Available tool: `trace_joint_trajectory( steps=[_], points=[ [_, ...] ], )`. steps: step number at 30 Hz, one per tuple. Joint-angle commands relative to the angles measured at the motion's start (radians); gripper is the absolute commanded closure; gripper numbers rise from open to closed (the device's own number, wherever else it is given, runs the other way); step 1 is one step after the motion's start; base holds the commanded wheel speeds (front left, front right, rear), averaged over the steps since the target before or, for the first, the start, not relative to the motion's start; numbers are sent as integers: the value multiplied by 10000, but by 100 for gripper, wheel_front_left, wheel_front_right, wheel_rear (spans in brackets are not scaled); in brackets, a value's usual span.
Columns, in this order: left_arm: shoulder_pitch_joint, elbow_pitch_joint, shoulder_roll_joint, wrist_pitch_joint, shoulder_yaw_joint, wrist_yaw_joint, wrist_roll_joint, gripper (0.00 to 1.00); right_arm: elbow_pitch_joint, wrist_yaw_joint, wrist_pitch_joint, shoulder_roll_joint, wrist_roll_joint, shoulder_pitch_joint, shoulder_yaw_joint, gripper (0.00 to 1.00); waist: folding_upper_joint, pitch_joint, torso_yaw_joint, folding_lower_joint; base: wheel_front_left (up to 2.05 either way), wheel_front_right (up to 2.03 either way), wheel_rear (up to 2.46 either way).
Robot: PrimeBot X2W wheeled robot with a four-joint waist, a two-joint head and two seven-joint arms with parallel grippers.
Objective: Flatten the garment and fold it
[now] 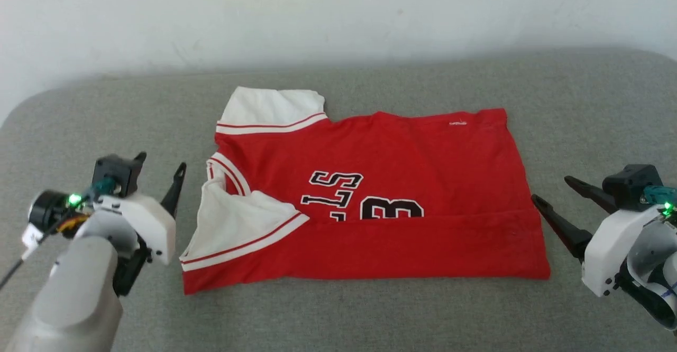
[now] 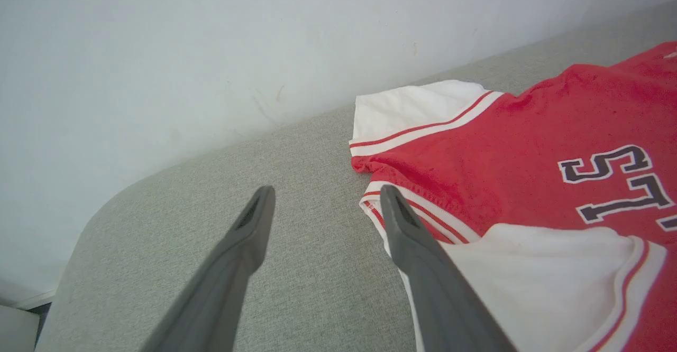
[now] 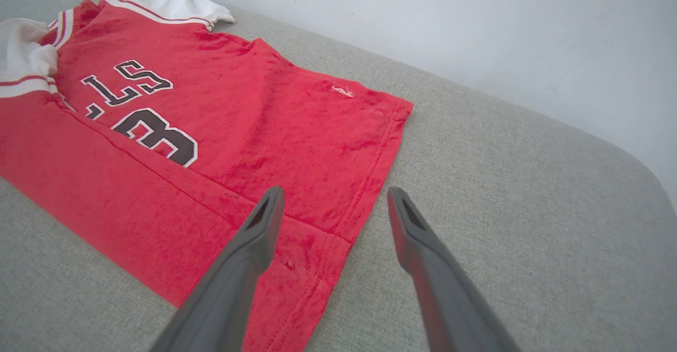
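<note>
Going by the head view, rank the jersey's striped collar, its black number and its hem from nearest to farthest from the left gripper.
1. Striped collar, at the left end, just beside the left gripper.
2. Black number, around the middle.
3. Hem, at the far right end, next to the right gripper.

Your head camera looks forward and down from above, taking in the whole garment (image 1: 381, 146) on the grey surface (image 1: 338, 320), with the pale wall (image 1: 338, 14) behind. Your left wrist camera sits low and close, looking along the left pincer (image 2: 326, 193) at the collar-and-sleeve end. Your right wrist camera looks along the right pincer (image 3: 336, 192), low and close, at the hem end. All three views share the black lettering (image 1: 334, 188) on the chest.
</note>
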Motion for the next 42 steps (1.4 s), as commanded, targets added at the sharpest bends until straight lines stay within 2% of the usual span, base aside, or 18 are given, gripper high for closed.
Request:
trace_joint_trajectory(
  steps=[1, 5, 10, 13, 16, 19, 22, 31, 32, 33, 38, 42],
  points=[
    [-150, -187, 172, 249, -146, -62, -159, 0, -71, -19, 24, 25, -72, 142, -99, 0, 0, -159, 103, 1, 0, 0, 0],
    [-275, -1424, 963, 2407, -1368, -63, -1252, 0, -359, -19, 284, 129, -316, 435, -434, 0, 0, -240, 168, 1, 0, 0, 0],
    [-402, -2956, 1877, 5772, -2763, -64, -3935, 0, -637, -19, 535, 267, -557, 680, -737, 0, 0, -226, 188, 1, 0, 0, 0],
    [-650, -3390, 2438, 7354, -3448, -64, -4807, 0, -740, -19, 680, 320, -636, 705, -812, 0, 0, -166, 161, 1, 0, 0, 0],
    [-873, -3335, 2618, 8630, -3891, -64, -5528, 0, -800, -19, 807, 357, -676, 650, -814, 0, 0, -81, 93, 1, 0, 0, 0],
    [-1137, -3021, 2621, 9472, -4229, -64, -5801, 0, -832, -19, 918, 402, -692, 529, -754, 0, 0, 37, -19, 1, 0, 0, 0],
    [-1333, -2463, 2384, 9923, -4398, -60, -5943, 0, -803, -19, 994, 447, -679, 423, -661, 0, 0, 132, -122, 1, 0, 0, 0],
    [-1350, -841, 1713, 10288, -5133, -61, -5798, 0, -562, -19, 1018, 500, -531, -92, -178, 0, 0, 286, -438, 1, 0, 0, 0],
    [-1343, -823, 1684, 10262, -5237, -62, -5831, 73, -546, -19, 1051, 476, -512, -179, -109, 0, 0, 281, -457, 1, 0, 0, 0],
    [-1352, -832, 1674, 10167, -5297, -62, -5887, 100, -534, -19, 1086, 428, -476, -277, -38, 0, 0, 274, -463, 1, 0, 0, 0],
    [-1543, -1108, 1959, 9737, -5631, -63, -6109, 100, -632, -19, 1573, 18, -322, -945, 362, 0, 0, 82, -398, 1, 0, 0, 0],
    [-1706, -1488, 2199, 9375, -5844, -64, -6357, 100, -710, -19, 2841, -278, 154, -1546, 730, 0, 0, -112, -307, 1, 0, 0, 0]
  ],
)
